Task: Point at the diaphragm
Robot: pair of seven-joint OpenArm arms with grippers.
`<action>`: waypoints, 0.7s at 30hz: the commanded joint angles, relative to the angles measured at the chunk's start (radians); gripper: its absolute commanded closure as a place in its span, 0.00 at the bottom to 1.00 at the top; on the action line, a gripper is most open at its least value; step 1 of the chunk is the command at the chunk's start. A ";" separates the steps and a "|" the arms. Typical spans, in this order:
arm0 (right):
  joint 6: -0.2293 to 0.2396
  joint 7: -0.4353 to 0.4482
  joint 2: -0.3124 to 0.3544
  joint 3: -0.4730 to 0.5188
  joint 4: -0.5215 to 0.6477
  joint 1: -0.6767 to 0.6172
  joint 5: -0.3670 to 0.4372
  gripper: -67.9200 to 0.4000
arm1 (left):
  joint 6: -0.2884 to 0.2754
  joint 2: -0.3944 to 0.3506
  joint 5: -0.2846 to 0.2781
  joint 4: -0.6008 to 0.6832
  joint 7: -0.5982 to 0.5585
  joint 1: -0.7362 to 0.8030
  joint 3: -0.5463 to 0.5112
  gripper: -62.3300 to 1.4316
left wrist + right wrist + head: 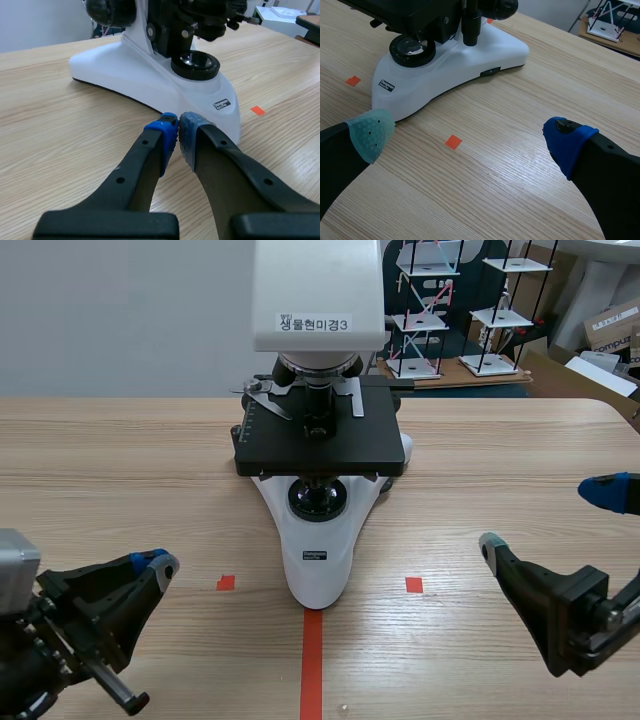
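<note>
Before the microscope [318,560], left gripper [178,135] is closed empty, right gripper [467,137] wide open and empty; pointing not begun, next reach under stage [320,445] to diaphragm [205,27].

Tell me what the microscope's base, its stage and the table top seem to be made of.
Base: likely painted metal or moulded plastic, smooth glossy white with soft highlights; the look leaves it open. Stage: probably metal with a matte black coat, flat and barely reflective. Table top: wood or wood-look laminate, pale with straight grain lines, satin.
</note>
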 commanded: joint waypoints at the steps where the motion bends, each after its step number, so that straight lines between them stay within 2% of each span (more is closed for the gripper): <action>1: 0.000 0.014 0.010 0.008 0.014 0.010 0.006 0.01 | -0.001 0.023 0.026 -0.015 -0.031 -0.016 0.010 0.89; 6: 0.000 0.014 0.010 0.008 0.014 0.010 0.006 0.01 | 0.021 0.080 0.111 -0.155 -0.092 -0.110 0.069 0.89; 13: 0.000 0.014 0.010 0.008 0.014 0.010 0.006 0.01 | 0.045 0.135 0.159 -0.288 -0.090 -0.248 0.175 0.89; 15: 0.000 0.014 0.010 0.008 0.014 0.010 0.006 0.01 | 0.068 0.147 0.158 -0.309 -0.090 -0.279 0.198 0.89; 21: 0.000 0.015 0.010 0.008 0.014 0.010 0.006 0.01 | 0.070 0.174 0.150 -0.341 -0.121 -0.344 0.212 0.89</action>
